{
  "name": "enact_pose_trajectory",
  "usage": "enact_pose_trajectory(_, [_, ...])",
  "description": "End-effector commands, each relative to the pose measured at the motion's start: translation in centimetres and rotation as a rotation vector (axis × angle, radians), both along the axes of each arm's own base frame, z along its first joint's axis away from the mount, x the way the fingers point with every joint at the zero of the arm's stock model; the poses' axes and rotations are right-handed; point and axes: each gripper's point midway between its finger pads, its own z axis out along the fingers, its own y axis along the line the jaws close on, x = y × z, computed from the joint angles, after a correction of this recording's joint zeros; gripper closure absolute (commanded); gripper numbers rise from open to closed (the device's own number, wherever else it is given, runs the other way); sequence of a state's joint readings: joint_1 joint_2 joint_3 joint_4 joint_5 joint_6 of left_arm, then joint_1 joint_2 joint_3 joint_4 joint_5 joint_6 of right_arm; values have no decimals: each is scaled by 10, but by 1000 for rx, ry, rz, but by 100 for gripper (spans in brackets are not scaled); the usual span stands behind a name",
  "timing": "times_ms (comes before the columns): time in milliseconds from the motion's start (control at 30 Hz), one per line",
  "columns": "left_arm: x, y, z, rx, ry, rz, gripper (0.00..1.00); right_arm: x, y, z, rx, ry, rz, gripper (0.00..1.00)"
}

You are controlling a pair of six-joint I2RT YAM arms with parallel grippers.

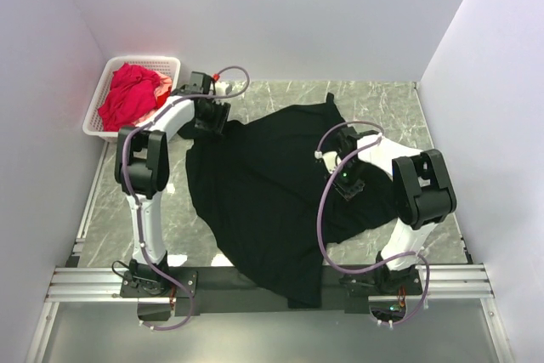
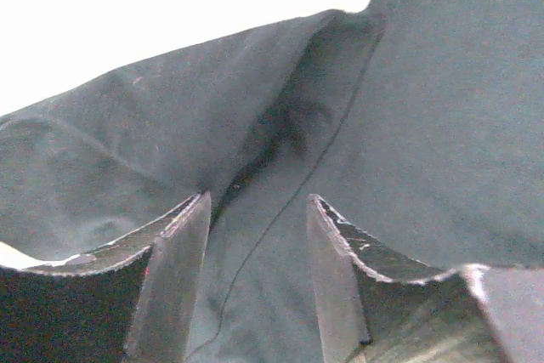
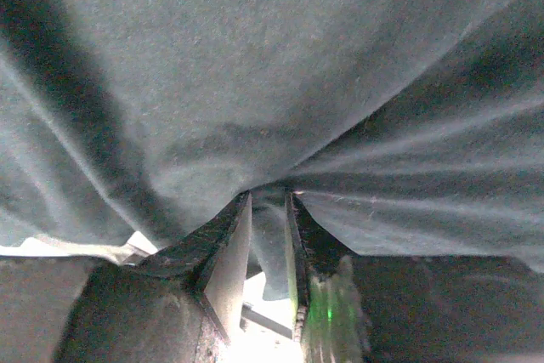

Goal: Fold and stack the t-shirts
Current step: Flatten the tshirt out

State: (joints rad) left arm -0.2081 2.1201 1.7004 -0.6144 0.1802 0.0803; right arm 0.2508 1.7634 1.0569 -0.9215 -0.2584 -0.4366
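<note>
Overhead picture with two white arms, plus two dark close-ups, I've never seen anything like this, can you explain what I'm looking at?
Those are two robot arms bolted at the near edge of a marble-patterned table. The wide picture comes from a camera above; each close-up comes from a camera on one wrist, showing that arm's own fingers. A large black t-shirt lies spread on the table. A white basket at far left holds red t-shirts. The right gripper is slightly open over the black shirt; the left gripper is open at its far left edge.
</note>
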Motion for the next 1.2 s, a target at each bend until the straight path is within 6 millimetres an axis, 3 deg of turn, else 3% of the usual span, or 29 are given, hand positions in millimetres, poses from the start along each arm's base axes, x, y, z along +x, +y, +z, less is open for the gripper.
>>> enact_pose_trajectory(0, [18, -3, 73, -22, -190, -64, 43, 2, 7, 20, 56, -24, -18, 69])
enact_pose_trajectory(133, [27, 3, 79, 6, -229, -36, 39, 23, 14, 47, 91, -126, -50, 66])
enact_pose_trajectory(200, [32, 4, 70, 20, -215, -30, 36, 36, 14, 55, 86, -171, -64, 65])
enact_pose_trajectory(467, [36, 9, 41, 48, -177, 2, 31, 54, 8, 42, 23, -200, -84, 62])
enact_pose_trajectory(733, [39, 15, 5, 88, -113, 43, 47, 52, 16, 22, 39, -121, -84, 62])
enact_pose_trajectory(900, [31, 13, -10, 74, -64, 46, 50, 46, 18, 15, 38, -99, -78, 62])
enact_pose_trajectory(1000, [31, 14, -12, 76, -64, 52, 58, 44, 18, 11, 36, -90, -76, 62])
enact_pose_trajectory(1167, [43, 16, 7, 68, -117, 63, 83, 39, 22, 6, 37, -73, -66, 65])
